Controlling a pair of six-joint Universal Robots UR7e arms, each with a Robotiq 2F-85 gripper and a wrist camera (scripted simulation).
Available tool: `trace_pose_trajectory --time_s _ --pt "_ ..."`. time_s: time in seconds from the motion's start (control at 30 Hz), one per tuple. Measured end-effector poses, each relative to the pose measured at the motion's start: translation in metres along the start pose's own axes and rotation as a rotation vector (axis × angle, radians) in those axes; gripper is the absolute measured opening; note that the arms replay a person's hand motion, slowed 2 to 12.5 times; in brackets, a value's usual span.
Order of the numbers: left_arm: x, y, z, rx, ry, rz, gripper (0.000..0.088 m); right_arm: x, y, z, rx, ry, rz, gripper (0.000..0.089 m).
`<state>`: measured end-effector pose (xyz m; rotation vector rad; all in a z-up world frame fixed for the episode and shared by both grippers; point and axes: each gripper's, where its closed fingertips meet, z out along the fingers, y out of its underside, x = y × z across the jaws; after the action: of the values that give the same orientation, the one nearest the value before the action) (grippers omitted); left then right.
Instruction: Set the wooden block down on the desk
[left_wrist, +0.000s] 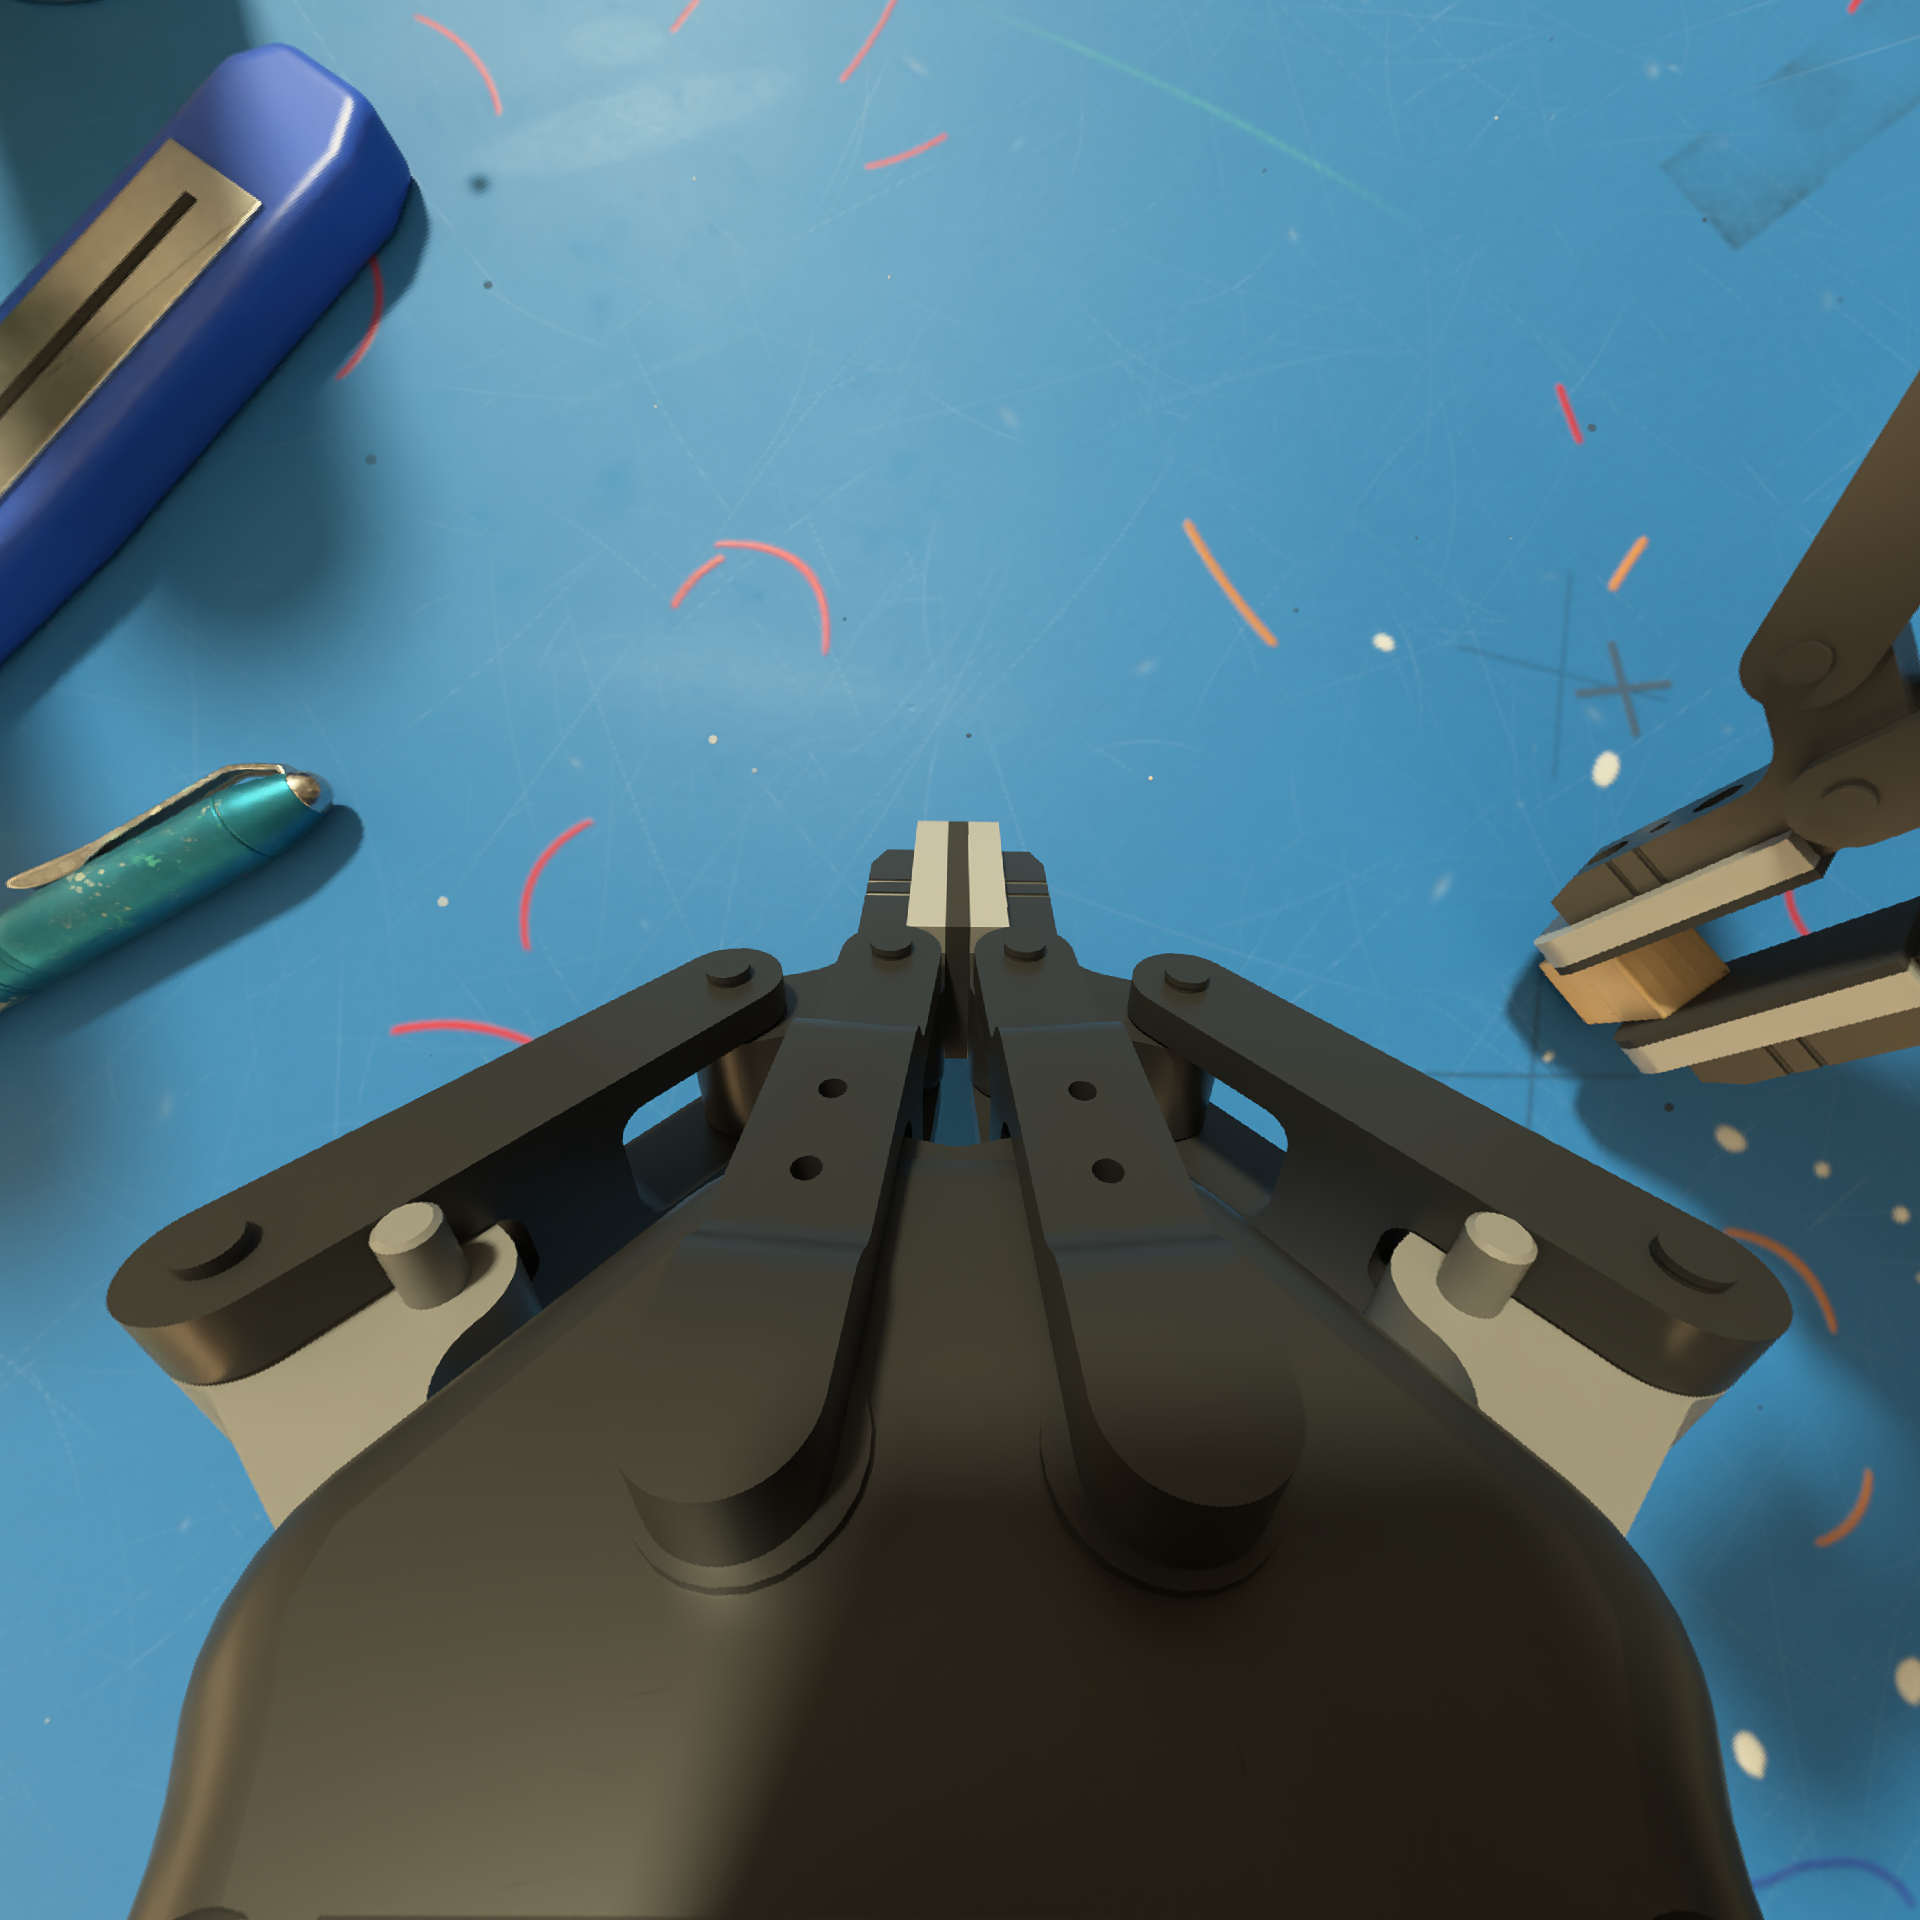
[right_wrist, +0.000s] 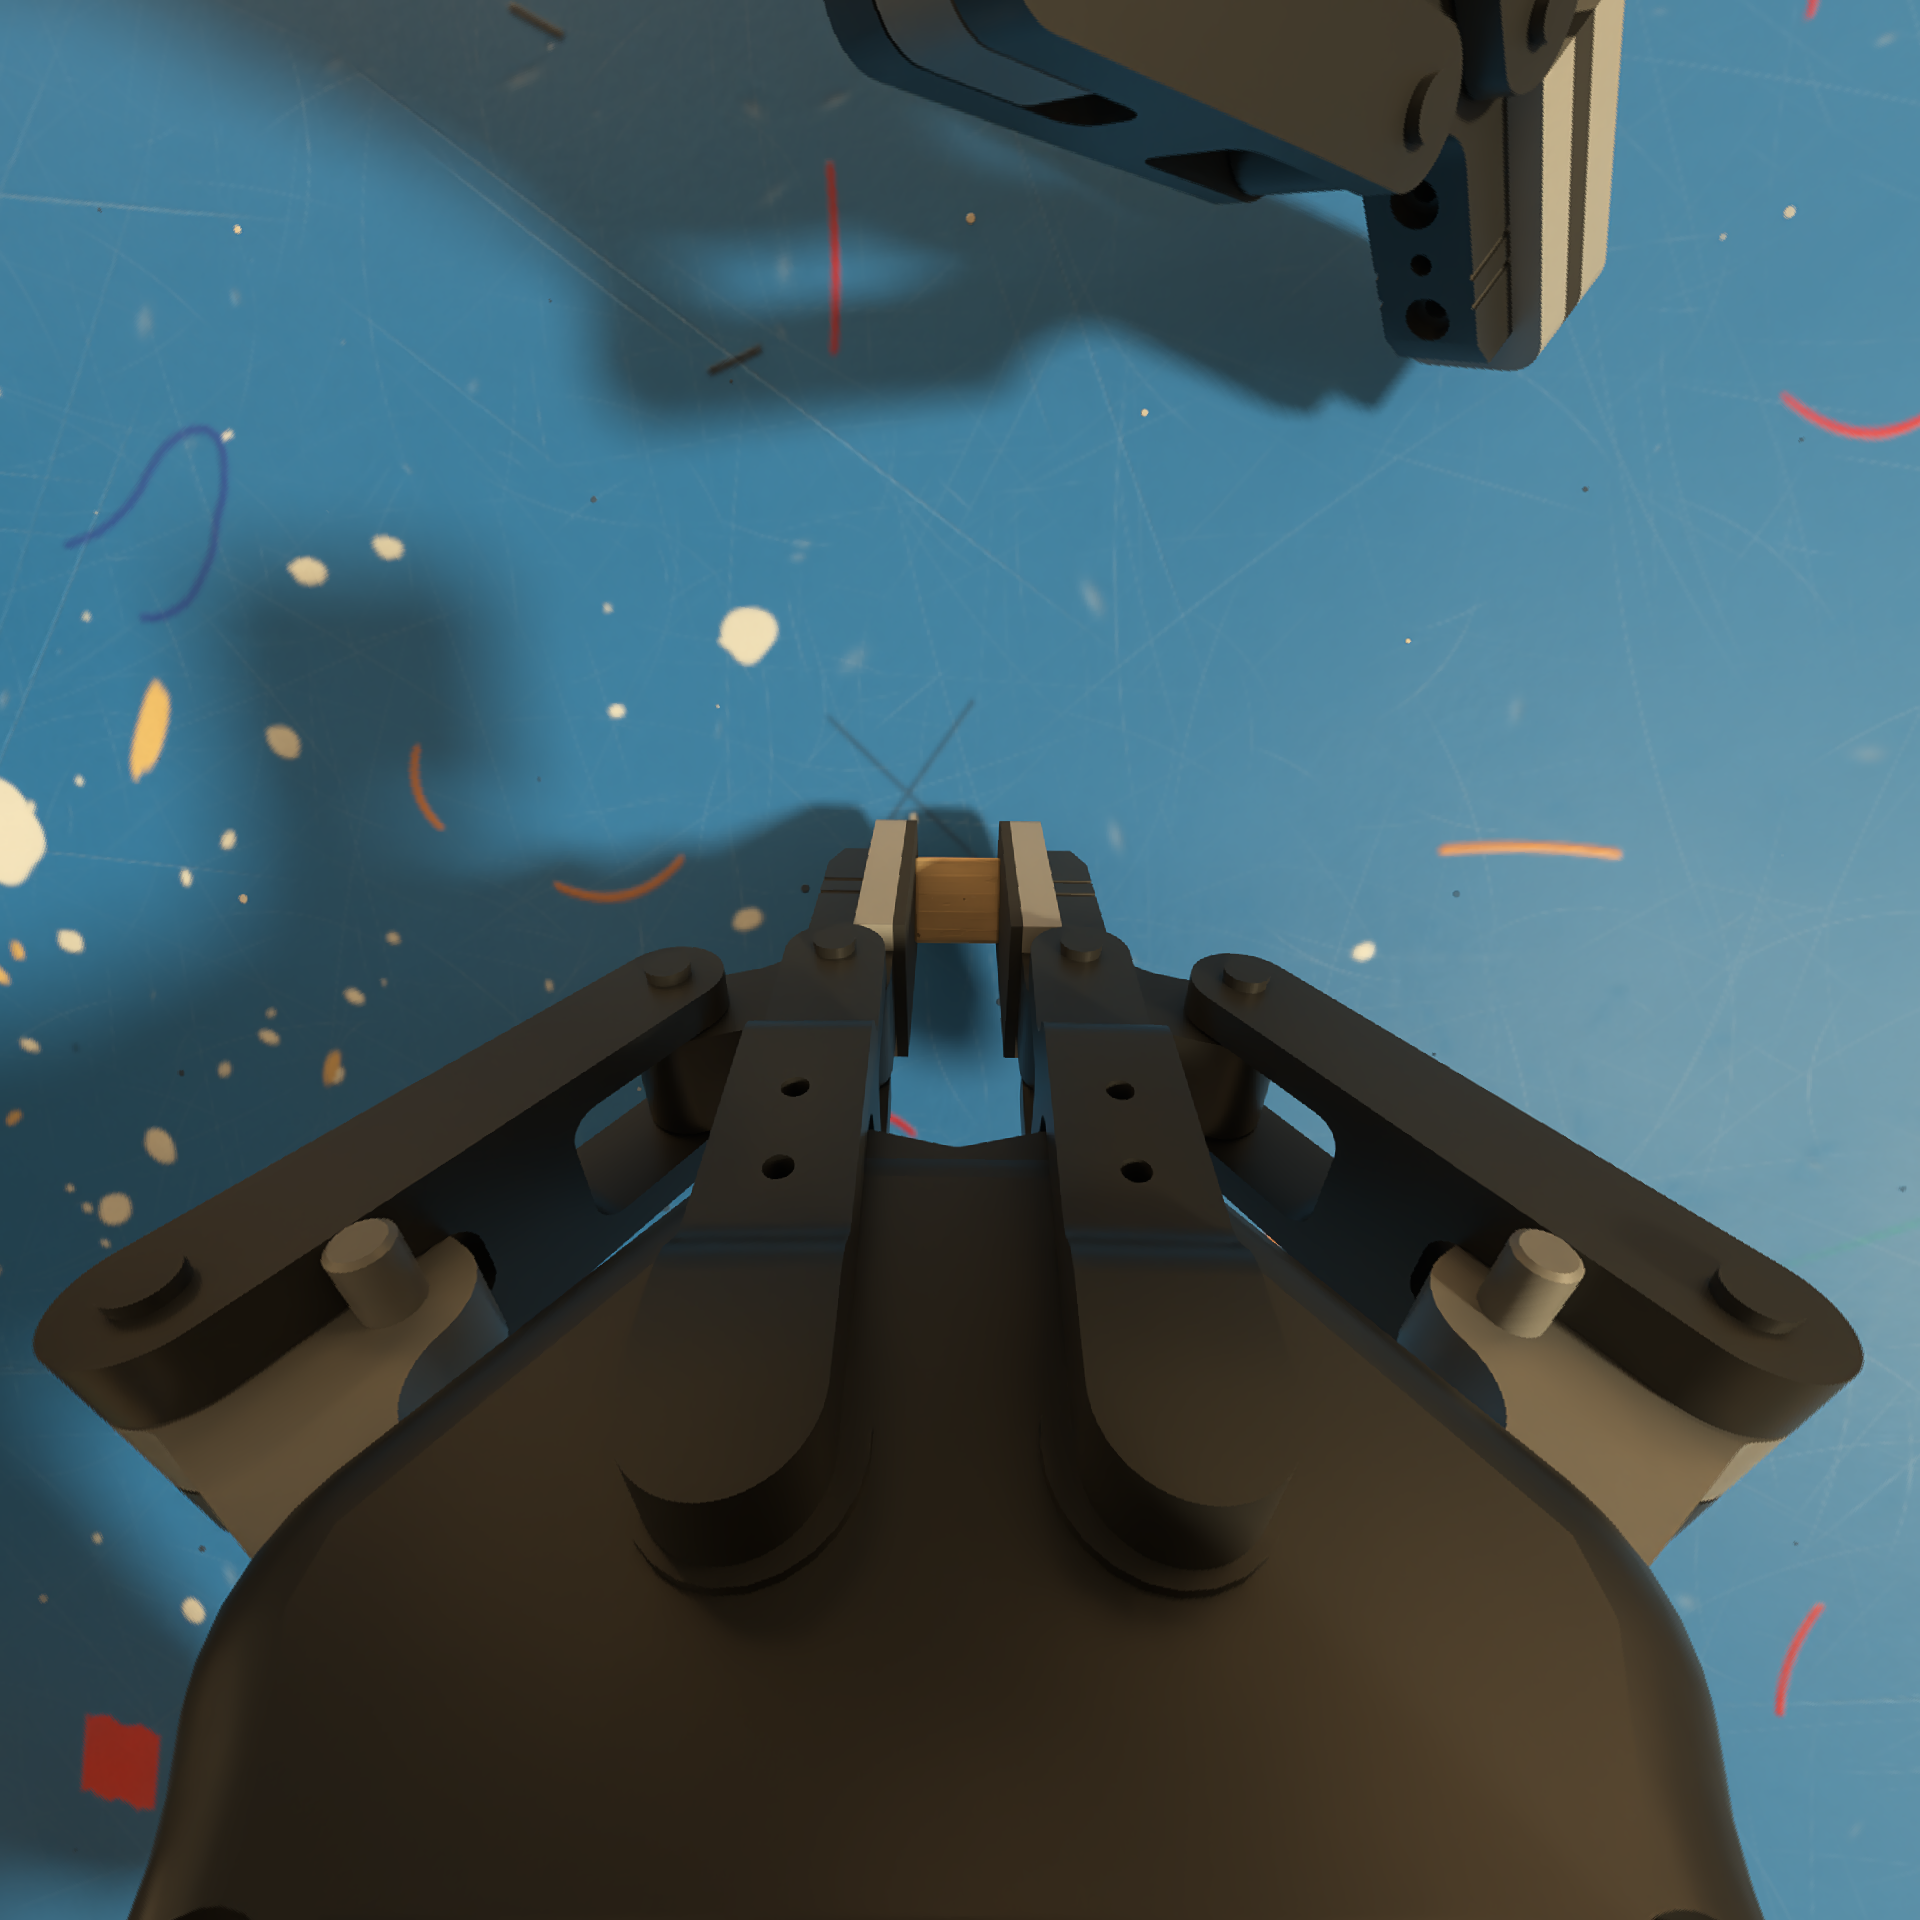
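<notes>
Right now the right gripper (right_wrist: 958, 883) pinches the wooden block (right_wrist: 957, 899) just above the blue desk (right_wrist: 1351, 675); letting go too high could make it tumble. Nearby, the left gripper (left_wrist: 957, 873) is fully closed, empty.

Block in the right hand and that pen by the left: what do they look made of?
Wooden block: pale unfinished wood, faint grain lines, matte. Pen: teal barrel, glossy and speckled, probably lacquered metal or plastic; shiny clip and cap tip look metal.

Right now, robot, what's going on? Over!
Right gripper shut on wooden block, low over the desk. Left gripper shut, empty. Pen and blue stapler well off.
</notes>
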<state>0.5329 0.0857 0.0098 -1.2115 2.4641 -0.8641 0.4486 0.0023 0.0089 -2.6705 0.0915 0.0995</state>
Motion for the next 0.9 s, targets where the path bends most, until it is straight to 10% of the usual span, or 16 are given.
trace_pose_trajectory --time_s 0.9 --pt "-0.013 0.006 -0.005 0.014 0.004 -0.04 0.0 0.001 0.0 0.0 -0.007 -0.003 0.006 0.0137"
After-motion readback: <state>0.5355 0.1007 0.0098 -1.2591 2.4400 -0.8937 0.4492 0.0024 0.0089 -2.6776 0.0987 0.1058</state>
